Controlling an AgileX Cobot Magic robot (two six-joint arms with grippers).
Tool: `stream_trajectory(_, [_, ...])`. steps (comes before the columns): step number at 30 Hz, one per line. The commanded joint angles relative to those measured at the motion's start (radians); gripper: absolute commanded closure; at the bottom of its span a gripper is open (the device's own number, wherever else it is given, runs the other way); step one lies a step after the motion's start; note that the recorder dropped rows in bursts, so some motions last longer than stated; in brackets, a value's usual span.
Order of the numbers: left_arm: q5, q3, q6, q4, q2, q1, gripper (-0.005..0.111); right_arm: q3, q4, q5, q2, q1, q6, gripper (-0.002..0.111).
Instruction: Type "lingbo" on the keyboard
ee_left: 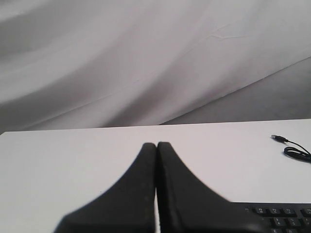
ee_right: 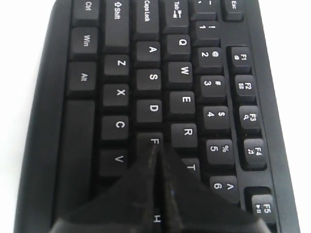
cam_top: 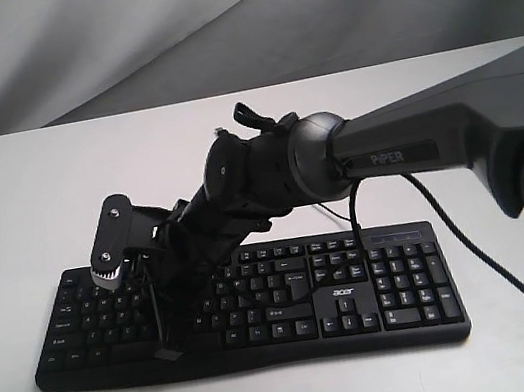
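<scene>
The black keyboard [cam_top: 282,306] with a white acer logo lies across the white table [cam_top: 19,198]. My right arm reaches over it from the right. Its gripper [cam_top: 166,349] is shut and empty, pointing down at the left half of the letter keys. In the right wrist view the closed fingertips of the right gripper [ee_right: 158,146] lie at the F key [ee_right: 151,138], covering G, with H showing just behind them. The left gripper [ee_left: 156,144] is shut and empty over bare table, with a corner of the keyboard [ee_left: 284,216] beside it. The exterior view does not show the left gripper.
The keyboard's thin USB cable and plug [ee_left: 291,148] lie loose on the table behind it. A black cable [cam_top: 504,270] hangs from the right arm past the number pad. Grey cloth [cam_top: 211,22] forms the backdrop beyond the table's far edge.
</scene>
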Motion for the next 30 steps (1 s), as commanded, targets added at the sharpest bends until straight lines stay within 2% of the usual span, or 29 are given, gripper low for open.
stream_trajectory(1, [-0.009,0.005,-0.002,0.0,-0.005,-0.007,0.106,-0.004,0.006,0.0,0.015,0.001,-0.006,0.108])
stream_trajectory(17, [-0.009,0.005,-0.002,0.0,-0.005,-0.007,0.106,0.005,-0.028,0.078,-0.055,0.003,0.023,0.108])
stream_trajectory(30, [-0.009,0.005,-0.002,0.0,-0.005,-0.007,0.106,0.046,-0.032,0.064,-0.059,0.003,0.013,0.108])
